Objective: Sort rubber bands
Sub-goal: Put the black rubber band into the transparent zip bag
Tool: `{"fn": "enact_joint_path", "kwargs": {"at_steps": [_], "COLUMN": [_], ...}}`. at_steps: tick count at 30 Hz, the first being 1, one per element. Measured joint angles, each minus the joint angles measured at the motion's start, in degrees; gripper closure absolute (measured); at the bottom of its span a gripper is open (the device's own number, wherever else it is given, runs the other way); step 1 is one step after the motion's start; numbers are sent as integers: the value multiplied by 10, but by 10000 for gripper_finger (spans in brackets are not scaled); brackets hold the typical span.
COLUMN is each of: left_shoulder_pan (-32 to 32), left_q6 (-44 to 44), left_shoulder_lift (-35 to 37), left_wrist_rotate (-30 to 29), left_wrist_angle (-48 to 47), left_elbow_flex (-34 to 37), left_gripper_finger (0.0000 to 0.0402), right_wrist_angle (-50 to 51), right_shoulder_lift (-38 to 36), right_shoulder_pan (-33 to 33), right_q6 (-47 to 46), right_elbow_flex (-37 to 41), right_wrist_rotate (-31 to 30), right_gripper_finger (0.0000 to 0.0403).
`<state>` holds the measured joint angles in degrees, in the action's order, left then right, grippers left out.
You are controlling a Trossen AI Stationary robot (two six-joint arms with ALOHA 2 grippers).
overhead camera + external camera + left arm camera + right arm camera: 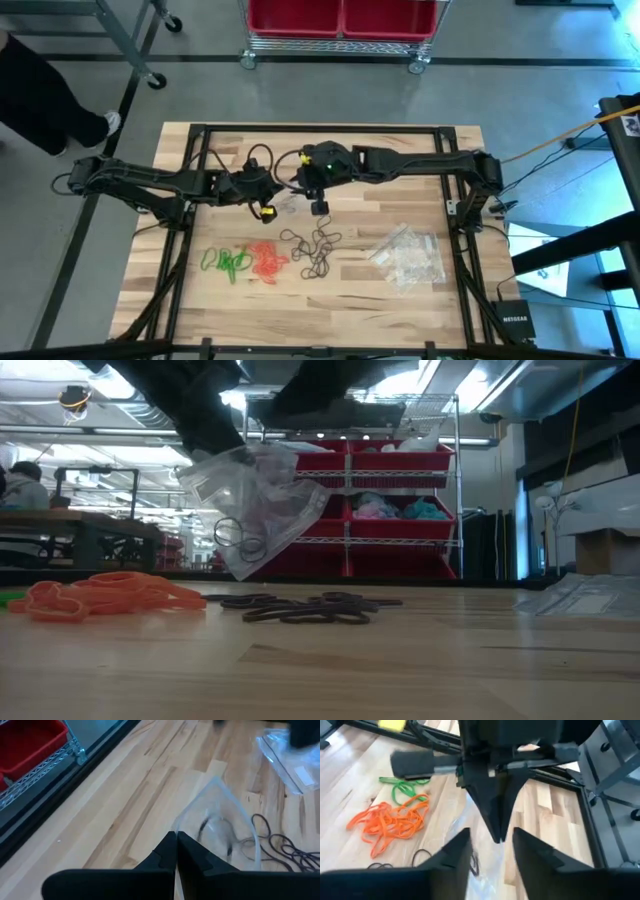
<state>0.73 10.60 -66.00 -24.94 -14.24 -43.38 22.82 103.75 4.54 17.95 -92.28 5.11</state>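
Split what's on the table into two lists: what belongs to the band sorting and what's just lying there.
Job: green bands, orange bands, black bands, clear bag with black bands in it, pinched by the left gripper.

Lying about: spare bags.

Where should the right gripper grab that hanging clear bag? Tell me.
Grip the clear bag at its free top edge, opposite the corner the left gripper pinches shut, coming level from the side: it hangs off the table, with black bands low inside.
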Motion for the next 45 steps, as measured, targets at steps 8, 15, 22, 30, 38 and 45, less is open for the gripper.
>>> {"fn": "enact_joint_path", "kwargs": {"at_steps": [8, 15, 22, 30, 38, 45], "left_shoulder_pan": [0, 0, 0, 0, 0, 0], "left_q6": [8, 10, 10, 10, -10, -16], "left_shoulder_lift": [0, 0, 0, 0, 0, -1], "left_wrist_rotate": [-4, -4, -3, -3, 10, 10], "left_wrist_angle": [-2, -2, -2, -2, -2, -2], "left_elbow_flex": [0, 0, 0, 0, 0, 0], "left_gripper_finger": [401, 401, 401, 402, 402, 401], "right_wrist_angle": [142, 174, 103, -74, -258, -341], "right_shoulder_lift": [-19, -82, -169, -205, -124, -4], "right_shoulder_pan": [0, 0, 0, -1, -24, -26], "right_q6": [-2, -27, -70, -132, -115, -50], "right_elbow_flex": [-62, 18, 181, 362, 470, 456], "right_wrist_rotate": [0, -4, -10, 38, 45, 38], "right_gripper_finger": [209, 224, 233, 233, 233, 233]}}
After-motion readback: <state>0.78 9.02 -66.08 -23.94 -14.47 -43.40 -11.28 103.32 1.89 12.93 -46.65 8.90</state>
